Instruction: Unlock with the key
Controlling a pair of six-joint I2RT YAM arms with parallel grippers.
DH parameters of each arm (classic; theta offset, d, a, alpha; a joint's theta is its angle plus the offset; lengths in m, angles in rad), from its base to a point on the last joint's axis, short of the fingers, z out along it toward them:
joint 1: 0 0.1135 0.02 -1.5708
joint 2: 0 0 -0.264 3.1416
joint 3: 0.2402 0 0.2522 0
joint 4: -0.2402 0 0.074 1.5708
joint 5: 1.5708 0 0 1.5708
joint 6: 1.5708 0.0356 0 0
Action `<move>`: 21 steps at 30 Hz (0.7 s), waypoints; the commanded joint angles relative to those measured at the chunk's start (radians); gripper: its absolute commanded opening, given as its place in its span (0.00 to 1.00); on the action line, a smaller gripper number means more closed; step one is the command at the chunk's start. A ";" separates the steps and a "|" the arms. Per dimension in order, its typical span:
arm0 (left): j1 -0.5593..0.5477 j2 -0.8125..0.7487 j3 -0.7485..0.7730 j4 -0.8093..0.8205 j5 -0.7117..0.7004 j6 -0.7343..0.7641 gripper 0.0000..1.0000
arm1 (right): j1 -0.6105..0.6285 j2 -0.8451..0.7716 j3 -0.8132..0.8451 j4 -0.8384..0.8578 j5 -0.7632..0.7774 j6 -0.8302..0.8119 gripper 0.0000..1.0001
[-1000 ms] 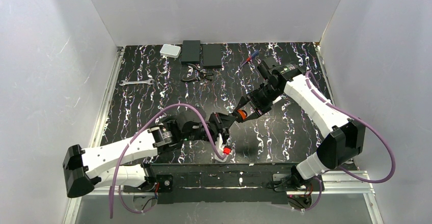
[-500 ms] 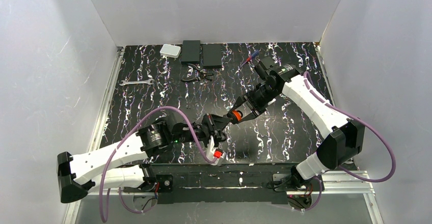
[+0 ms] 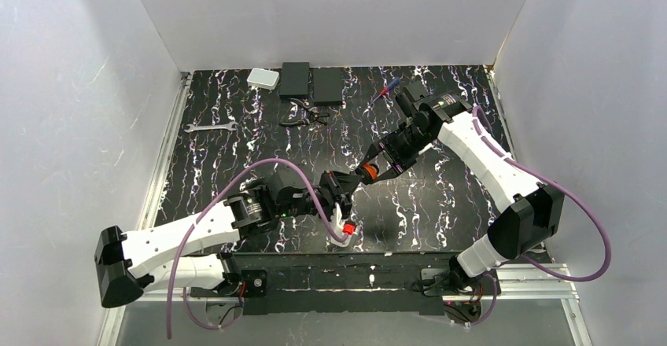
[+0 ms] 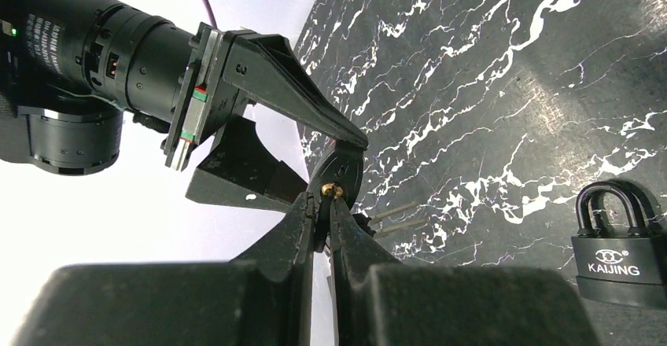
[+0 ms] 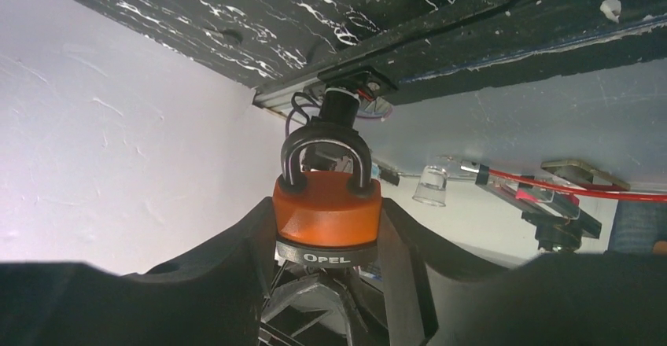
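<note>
The right hand (image 5: pixel 327 224) is clamping the orange padlock (image 5: pixel 326 200) by its body, holding it off the tabletop (image 4: pixel 488 86) with the shackle pointing away from the wrist; the left hand (image 4: pixel 324 202) is pressing its fingers together on the key (image 4: pixel 330 191), which is showing only as a small brassy speck at the tips, right against that padlock's dark underside; a black padlock (image 4: pixel 621 245) is lying apart on the tabletop.

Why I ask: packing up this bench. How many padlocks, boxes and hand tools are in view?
Padlocks: 2 (orange padlock, black padlock)
Boxes: 3 (white box, left black box, right black box)
Hand tools: 3 (wrench, pliers, screwdriver)
Total: 8
</note>
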 commanded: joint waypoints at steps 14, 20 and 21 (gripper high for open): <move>0.029 -0.059 -0.067 -0.096 -0.035 -0.042 0.34 | 0.064 -0.061 -0.002 0.086 -0.285 0.090 0.01; 0.029 -0.119 -0.062 -0.157 -0.011 -0.107 0.40 | 0.051 -0.060 0.005 0.094 -0.264 0.091 0.01; 0.029 -0.129 -0.058 -0.172 0.002 -0.120 0.42 | 0.047 -0.058 0.012 0.097 -0.256 0.091 0.01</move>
